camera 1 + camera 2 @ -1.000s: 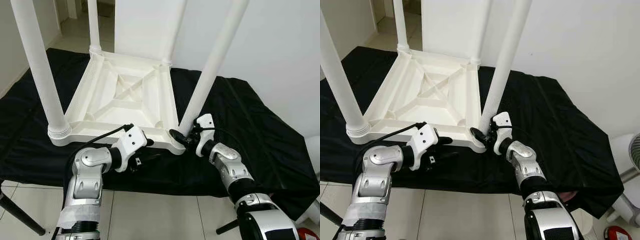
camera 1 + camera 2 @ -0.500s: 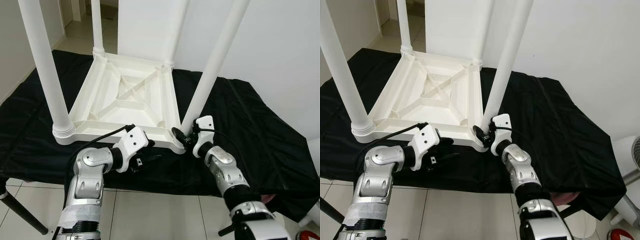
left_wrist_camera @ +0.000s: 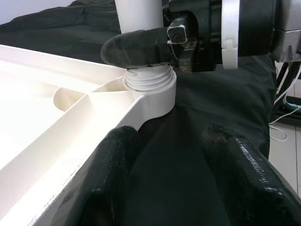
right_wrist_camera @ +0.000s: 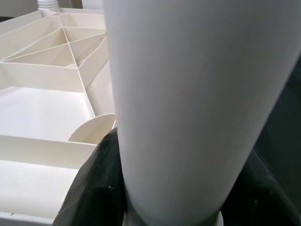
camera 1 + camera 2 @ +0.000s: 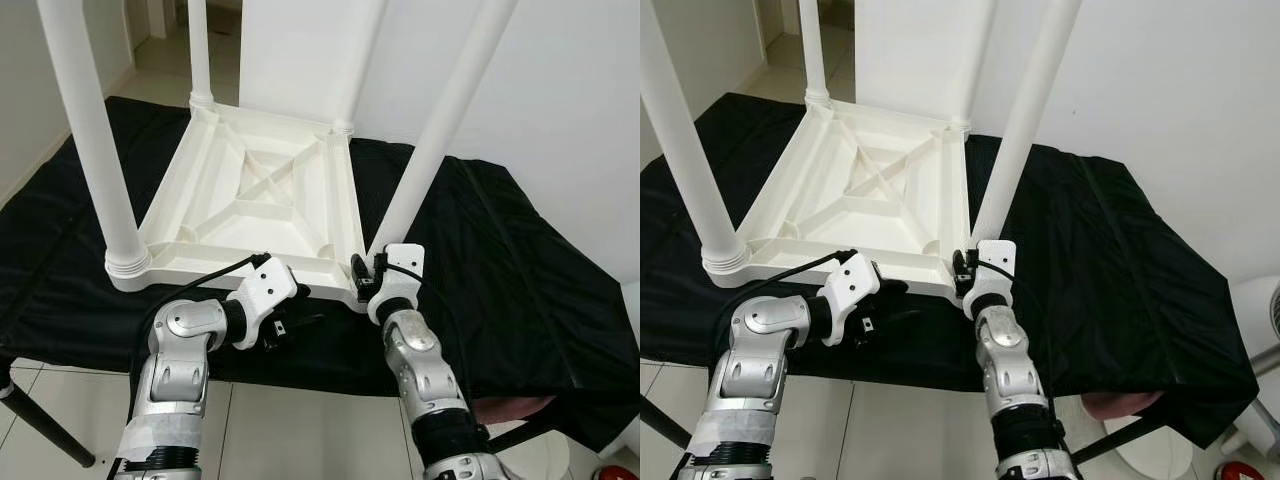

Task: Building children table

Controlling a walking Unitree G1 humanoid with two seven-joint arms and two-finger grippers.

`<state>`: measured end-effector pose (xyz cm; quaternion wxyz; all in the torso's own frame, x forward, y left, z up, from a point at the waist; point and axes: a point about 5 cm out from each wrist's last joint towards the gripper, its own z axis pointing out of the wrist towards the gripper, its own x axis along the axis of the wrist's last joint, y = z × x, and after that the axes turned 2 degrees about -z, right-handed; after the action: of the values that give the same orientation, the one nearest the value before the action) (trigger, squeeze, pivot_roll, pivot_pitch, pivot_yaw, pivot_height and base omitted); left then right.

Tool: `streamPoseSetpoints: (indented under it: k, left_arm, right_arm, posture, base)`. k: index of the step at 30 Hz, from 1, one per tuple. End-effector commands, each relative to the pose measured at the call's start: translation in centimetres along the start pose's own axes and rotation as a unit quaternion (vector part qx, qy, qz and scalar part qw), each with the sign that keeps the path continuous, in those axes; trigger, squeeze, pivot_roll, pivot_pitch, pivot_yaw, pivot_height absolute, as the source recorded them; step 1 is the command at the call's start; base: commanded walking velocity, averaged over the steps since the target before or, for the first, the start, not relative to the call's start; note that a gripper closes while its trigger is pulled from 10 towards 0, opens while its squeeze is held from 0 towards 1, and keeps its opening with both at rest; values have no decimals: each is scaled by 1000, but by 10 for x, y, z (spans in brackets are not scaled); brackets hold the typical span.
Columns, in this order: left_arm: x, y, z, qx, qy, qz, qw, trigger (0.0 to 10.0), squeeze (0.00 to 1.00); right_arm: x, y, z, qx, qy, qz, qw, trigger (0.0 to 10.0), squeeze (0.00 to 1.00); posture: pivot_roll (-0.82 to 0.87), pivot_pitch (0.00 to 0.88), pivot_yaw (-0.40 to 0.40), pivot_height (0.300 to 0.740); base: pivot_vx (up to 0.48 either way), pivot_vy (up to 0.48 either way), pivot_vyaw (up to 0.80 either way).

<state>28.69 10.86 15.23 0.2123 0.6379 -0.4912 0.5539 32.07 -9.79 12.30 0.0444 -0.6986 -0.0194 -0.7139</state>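
- Black cloth over a workbench, white wall behind.
- Nearest: left gripper spread wide, low by the upturned table top.
- Right gripper pinching the near-right leg at its threaded socket.
- Best turned squarely, leg kept upright, to seat the threads.
- No readable writing anywhere.

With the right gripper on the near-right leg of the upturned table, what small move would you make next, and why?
Probably twist the leg further into its socket. The right gripper is clamped round the leg's base, and in the left wrist view thread rings show above the corner socket, so it seems not fully seated. The left gripper lies open on the black cloth beside the tabletop.
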Motion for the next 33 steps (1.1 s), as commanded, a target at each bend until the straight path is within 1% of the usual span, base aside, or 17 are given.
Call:
streamPoseSetpoints:
  k: [1,2,4,12,16,17,18,19,21,22,24,25,26,27,28,31,33]
  left_arm:
    - [-1,-14,-2,162,1,-3,987,10000,0]
    - [-2,-14,-3,162,-1,-2,987,10000,0]
    - [-2,-13,-3,161,-2,-1,987,10000,0]
    - [-1,-12,-3,165,0,-1,986,10000,0]
    - [-1,-11,-4,171,2,-3,985,10000,0]
    - [-1,-11,-4,171,1,-3,985,10000,0]
    - [-1,-11,-4,171,1,-3,985,10000,0]
    - [0,-11,-4,171,1,-3,985,10000,0]
    - [0,-11,-4,170,1,-2,985,10000,0]
    - [0,-11,-3,168,1,-1,986,10000,0]
    - [1,-11,-3,167,2,0,986,10000,0]
    - [2,-11,-2,166,2,1,986,10000,0]
    - [2,-11,-2,166,2,1,986,10000,0]
    - [3,-12,-2,165,3,1,986,10000,0]
    - [3,-12,-2,165,3,1,986,10000,0]
    - [5,-14,-1,162,5,3,987,10000,0]
    - [6,-15,-1,161,6,4,987,10000,0]
  right_arm:
    - [-11,5,-5,-16,-23,-11,1000,10000,894]
    - [-9,7,-5,-16,-17,-7,1000,10000,1000]
    - [-5,9,-5,-18,-11,1,1000,10000,1000]
    - [1,12,-8,-27,-8,-6,1000,10000,1000]
    - [6,13,-9,-10,0,-11,1000,10000,1000]
    - [8,13,-8,-4,3,-12,1000,10000,894]
    - [8,13,-8,-4,3,-12,1000,10000,894]
    - [9,14,-8,10,6,-12,1000,10000,0]
    - [10,15,-7,20,8,-13,1000,10000,0]
    - [11,17,-6,44,12,-14,999,10000,0]
    - [13,19,-5,59,14,-14,998,10000,0]
    - [14,20,-4,88,13,-10,996,10000,0]
    - [14,20,-4,88,13,-10,996,10000,0]
    - [15,23,-3,125,15,-17,992,10000,0]
    - [15,23,-3,125,15,-17,992,10000,0]
    - [15,36,1,191,13,-33,981,10000,0]
    - [15,39,2,214,11,-38,976,10000,0]
  posture:
    - [120,0,-162,740]
    - [129,0,-165,740]
    - [140,0,-175,740]
    - [149,0,-195,740]
    - [146,0,-202,740]
    - [141,0,-197,740]
    - [141,0,-197,740]
    - [140,0,-196,740]
    - [140,0,-196,740]
    - [136,0,-188,740]
    - [126,0,-178,740]
    - [126,0,-178,740]
    - [126,0,-178,740]
    - [114,0,-164,740]
    - [114,0,-164,740]
    - [110,0,-152,740]
    - [108,0,-150,740]
  base:
    - [0,0,0]
    - [0,0,0]
    - [0,0,0]
    - [0,0,0]
    - [0,0,0]
    - [0,0,0]
    - [0,0,0]
    - [0,0,0]
    - [0,0,0]
    - [0,0,0]
    - [0,0,0]
    - [0,0,0]
    - [0,0,0]
    - [0,0,0]
    - [0,0,0]
    - [0,0,0]
    - [0,0,0]
